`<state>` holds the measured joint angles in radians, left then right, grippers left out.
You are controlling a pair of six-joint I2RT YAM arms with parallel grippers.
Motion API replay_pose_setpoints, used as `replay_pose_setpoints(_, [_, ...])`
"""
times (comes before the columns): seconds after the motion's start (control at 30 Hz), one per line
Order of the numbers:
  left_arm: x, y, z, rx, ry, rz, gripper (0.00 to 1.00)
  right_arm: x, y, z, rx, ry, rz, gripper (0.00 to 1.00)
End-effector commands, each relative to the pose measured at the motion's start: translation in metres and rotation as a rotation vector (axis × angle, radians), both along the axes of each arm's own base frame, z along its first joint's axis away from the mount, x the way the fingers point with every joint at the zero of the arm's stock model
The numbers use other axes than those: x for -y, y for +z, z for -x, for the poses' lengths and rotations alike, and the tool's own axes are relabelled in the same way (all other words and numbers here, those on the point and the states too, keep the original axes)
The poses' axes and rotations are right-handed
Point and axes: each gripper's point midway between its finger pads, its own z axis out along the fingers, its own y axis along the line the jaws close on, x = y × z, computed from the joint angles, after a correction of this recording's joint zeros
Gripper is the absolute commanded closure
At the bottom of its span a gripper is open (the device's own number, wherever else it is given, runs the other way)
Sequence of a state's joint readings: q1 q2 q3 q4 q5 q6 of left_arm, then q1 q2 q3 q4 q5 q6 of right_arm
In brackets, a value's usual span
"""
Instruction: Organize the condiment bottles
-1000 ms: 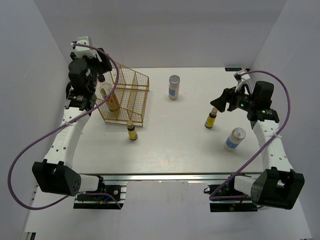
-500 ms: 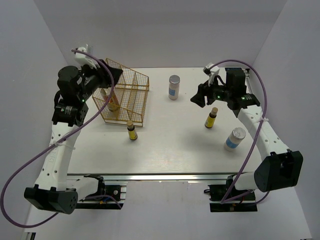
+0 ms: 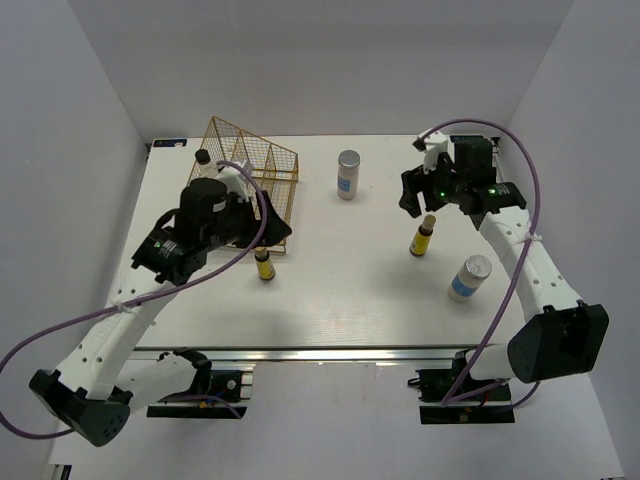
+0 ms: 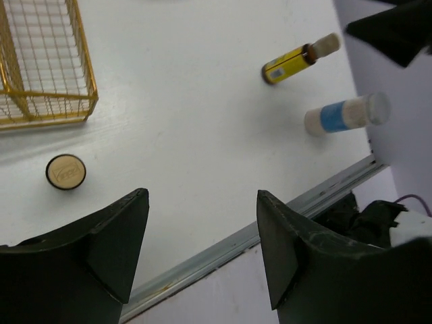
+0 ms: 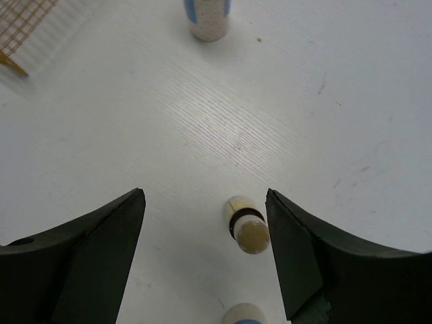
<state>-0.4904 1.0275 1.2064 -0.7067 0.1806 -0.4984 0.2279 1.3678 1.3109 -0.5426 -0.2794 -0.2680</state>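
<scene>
A taller black-capped bottle (image 3: pixel 203 158) stands in the gold wire rack (image 3: pixel 262 170). One tiny yellow bottle (image 3: pixel 264 264) stands just in front of the rack, and the left wrist view shows its cap (image 4: pixel 65 171) from above. My left gripper (image 3: pixel 275 228) (image 4: pixel 200 202) is open and empty above it. A second yellow bottle (image 3: pixel 423 236) (image 5: pixel 245 225) stands right of centre, with my right gripper (image 3: pixel 413 195) (image 5: pixel 204 199) open above it, not touching. One white blue-labelled jar (image 3: pixel 348 174) (image 5: pixel 206 15) stands at the back. Another jar (image 3: pixel 471 277) (image 4: pixel 344 115) stands near right.
The rack has several wire compartments and its corner shows in the left wrist view (image 4: pixel 40 67). The table's metal front edge (image 4: pixel 270 229) runs below the left gripper. White walls enclose the table on the left, back and right.
My left arm has swung away from the rack's left side to in front of the rack, leaving the black-capped bottle standing in it. My right gripper has shifted over the right yellow bottle.
</scene>
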Motion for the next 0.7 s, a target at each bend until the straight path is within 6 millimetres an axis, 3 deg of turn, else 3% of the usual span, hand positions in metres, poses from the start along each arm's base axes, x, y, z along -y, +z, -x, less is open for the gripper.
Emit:
replay_pose_setpoints(0.0, [-0.007,-0.026,0.0,-0.065,0.074,-0.103,0.25,0.036,0.013,-0.005,0.01,-0.142,-0.022,0.22])
replay_pose_setpoints(0.03, [-0.006,-0.03,-0.004,-0.068,0.081,-0.118,0.25,0.047,0.012,-0.008,-0.011,-0.172,-0.054,0.23])
replay_pose_setpoints(0.17, [0.012,-0.032,-0.015,-0.046,0.041,-0.104,0.24,0.058,0.01,-0.007,-0.027,-0.18,-0.079,0.18])
replay_pose_setpoints(0.23, [0.022,-0.026,-0.027,0.003,0.026,-0.087,0.23,0.057,0.012,-0.004,-0.013,-0.153,-0.083,0.11])
replay_pose_setpoints(0.27, [0.029,-0.031,-0.035,0.003,0.017,-0.094,0.22,0.056,0.011,-0.003,-0.001,-0.115,-0.067,0.11])
replay_pose_setpoints(0.37, [0.046,-0.017,-0.061,0.101,-0.018,-0.088,0.21,0.046,0.016,0.006,0.006,-0.016,-0.082,0.11])
replay_pose_setpoints(0.4, [0.054,-0.029,-0.072,0.097,-0.051,-0.123,0.2,0.047,0.019,0.007,0.022,0.003,-0.066,0.11])
replay_pose_setpoints(0.43, [0.062,-0.013,-0.082,0.139,-0.067,-0.114,0.2,0.053,0.023,0.007,0.033,-0.01,-0.054,0.11])
replay_pose_setpoints(0.47, [0.068,-0.011,-0.089,0.146,-0.086,-0.121,0.2,0.055,0.028,0.009,0.034,-0.015,-0.043,0.11])
replay_pose_setpoints(0.5, [0.078,-0.022,-0.096,0.126,-0.123,-0.14,0.2,0.065,0.031,0.008,0.038,-0.046,-0.02,0.11])
replay_pose_setpoints(0.53, [0.084,-0.012,-0.101,0.144,-0.137,-0.128,0.19,0.078,0.032,0.009,0.032,-0.087,-0.003,0.11])
replay_pose_setpoints(0.67, [0.096,-0.019,-0.103,0.142,-0.189,-0.103,0.19,0.109,0.031,0.026,-0.078,-0.204,0.04,0.11])
